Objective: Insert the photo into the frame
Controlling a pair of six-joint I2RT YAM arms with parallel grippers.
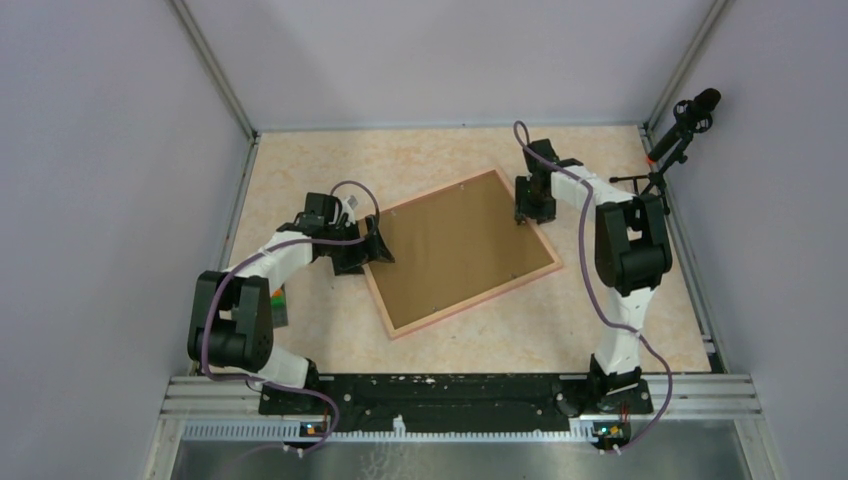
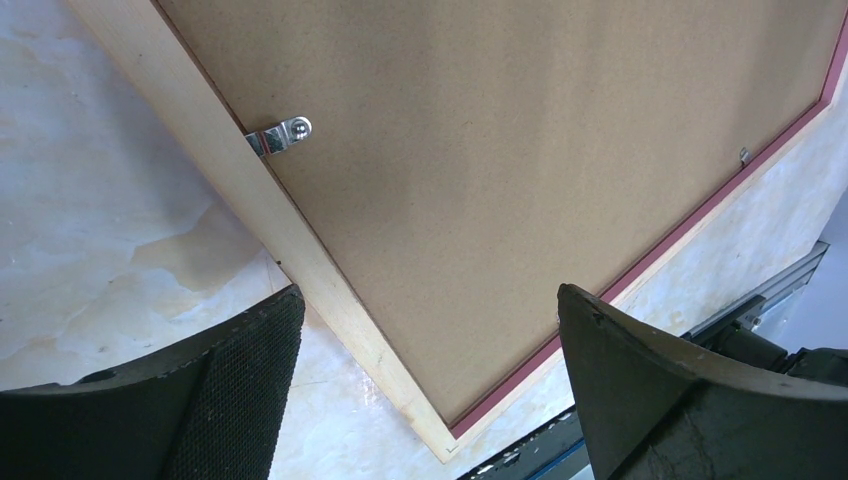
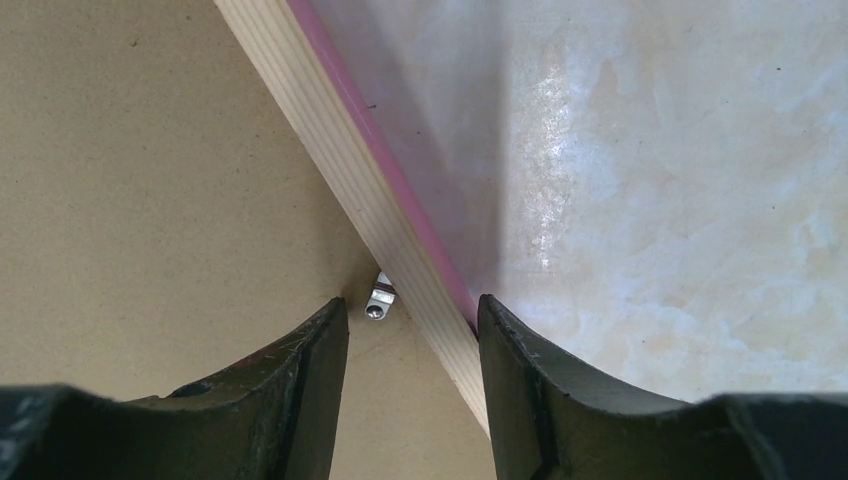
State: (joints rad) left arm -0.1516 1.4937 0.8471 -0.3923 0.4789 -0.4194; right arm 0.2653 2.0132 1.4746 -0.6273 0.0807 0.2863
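Observation:
The frame [image 1: 478,299] lies face down in the middle of the table, tilted, with the brown backing board [image 1: 462,245] inside it. The photo is not in view. My left gripper [image 1: 378,243] is open and empty at the frame's left edge; its view shows the pale rim [image 2: 300,250], the board [image 2: 520,150] and a metal clip [image 2: 280,135] beyond the gripper [image 2: 430,330]. My right gripper [image 1: 522,215] is open at the frame's right edge. In the right wrist view the gripper [image 3: 412,315] straddles the rim [image 3: 370,190] just short of a small metal clip [image 3: 379,300].
A microphone on a stand [image 1: 685,125] rises at the back right corner. A small coloured object [image 1: 281,305] lies by the left arm. Grey walls close in the table on three sides. A metal rail [image 1: 460,395] runs along the near edge.

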